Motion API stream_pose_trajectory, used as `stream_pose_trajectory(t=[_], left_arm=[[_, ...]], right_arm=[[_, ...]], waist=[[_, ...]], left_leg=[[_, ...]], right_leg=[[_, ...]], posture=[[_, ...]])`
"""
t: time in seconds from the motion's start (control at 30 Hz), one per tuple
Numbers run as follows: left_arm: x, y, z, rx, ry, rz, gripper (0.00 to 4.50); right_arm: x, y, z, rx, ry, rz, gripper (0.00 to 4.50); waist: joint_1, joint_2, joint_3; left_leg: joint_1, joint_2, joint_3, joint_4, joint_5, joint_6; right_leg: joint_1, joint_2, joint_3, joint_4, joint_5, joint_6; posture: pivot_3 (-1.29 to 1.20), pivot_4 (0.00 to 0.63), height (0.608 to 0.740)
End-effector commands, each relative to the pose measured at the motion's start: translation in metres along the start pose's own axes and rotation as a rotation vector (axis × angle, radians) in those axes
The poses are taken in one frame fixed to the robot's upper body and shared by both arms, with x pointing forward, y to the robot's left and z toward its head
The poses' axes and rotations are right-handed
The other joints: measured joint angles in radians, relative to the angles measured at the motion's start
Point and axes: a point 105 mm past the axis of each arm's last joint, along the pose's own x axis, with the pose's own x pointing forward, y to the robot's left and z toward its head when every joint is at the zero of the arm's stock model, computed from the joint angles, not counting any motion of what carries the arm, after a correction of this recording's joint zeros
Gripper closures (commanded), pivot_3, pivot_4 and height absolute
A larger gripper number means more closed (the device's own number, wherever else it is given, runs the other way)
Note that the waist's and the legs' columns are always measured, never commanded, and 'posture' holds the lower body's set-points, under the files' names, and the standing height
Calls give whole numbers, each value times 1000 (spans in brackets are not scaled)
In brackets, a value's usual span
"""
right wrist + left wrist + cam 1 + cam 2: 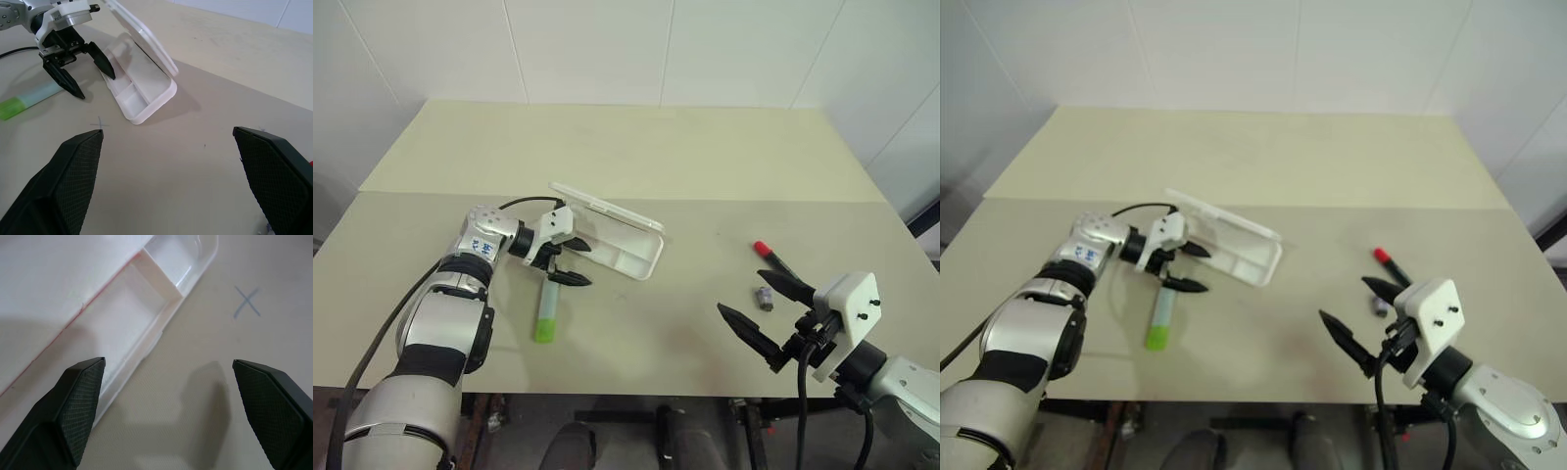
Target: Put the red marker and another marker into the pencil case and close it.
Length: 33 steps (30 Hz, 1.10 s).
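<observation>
Nearest the robot, the right gripper [766,317] hangs above the front edge of the table [636,147] on the right side, its two black fingers spread wide with nothing between them. Just past its upper finger lies a small grey lump [765,297], and beyond that the red marker [771,257], a slim pen with a black barrel whose red cap end points away from the robot; part of the barrel is hidden behind the finger. The marker lies well apart from the pencil case.

On the left side, the highlighter [547,314] lies flat on the table with its bright green cap toward the robot and its pale body running away toward the left gripper [572,263]. That gripper is released too, fingers wide apart and empty, pointing to the right; one finger hangs just over the far end of the highlighter and the other reaches the near edge of the pencil case [623,249].

The case sits open, its white tray lying slantwise on the table and its lid raised along the far long side. A faint pen cross [246,301] is marked on the table just beside the tray.
</observation>
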Motion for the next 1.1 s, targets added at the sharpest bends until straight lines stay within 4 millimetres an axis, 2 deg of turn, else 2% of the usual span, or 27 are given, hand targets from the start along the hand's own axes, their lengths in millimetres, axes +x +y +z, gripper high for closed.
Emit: stream_pose_trajectory(t=[0.03,0.2,0.33,0.47,0.73,0.8,0.83,1.1], left_arm=[[-4,10,34,-14,-154,28,41],[-6,14,47,-38,-216,39,41],[-6,15,39,-32,-164,63,41],[-5,12,23,-13,-35,43,929],[-9,3,-1,39,130,-20,3705],[-7,4,1,48,125,-15,4373],[-6,3,3,55,109,-24,4476],[-5,5,6,69,101,-5,4476]], right_arm=[[0,-2,6,-30,-13,-7,0],[2,-3,6,-32,-16,-7,0],[4,-4,7,-33,-19,-7,0],[4,-5,6,-32,-19,-11,0],[4,-4,6,-33,-18,-15,0],[4,-5,5,-34,-18,-18,0],[3,-5,5,-35,-17,-19,0],[3,-5,5,-35,-16,-22,0]], waist=[[0,0,0],[-3,0,0],[0,0,0],[0,0,0],[-1,0,0],[-1,0,0],[-2,0,0],[-1,0,0]], left_leg=[[-1,0,0,0,0,0],[-2,0,0,-1,-2,2],[-4,0,0,-2,-4,4],[-10,-1,-1,-2,-4,4],[-11,-1,-1,-2,-4,4],[-11,-1,-1,-2,-4,4],[-11,-1,-1,-2,-4,4],[-10,-1,0,-1,-4,4]], right_leg=[[0,0,0,-1,0,0],[-1,0,0,-4,3,5],[-5,0,-1,-1,3,7],[-10,0,-1,3,4,8],[-10,0,-1,2,4,7],[-10,0,-1,2,4,7],[-10,0,-1,2,4,7],[-10,0,-1,3,4,7]], posture=[[0,150,740],[0,150,740],[0,150,740],[0,150,740],[0,150,740],[0,150,740],[0,150,740],[0,150,740]])
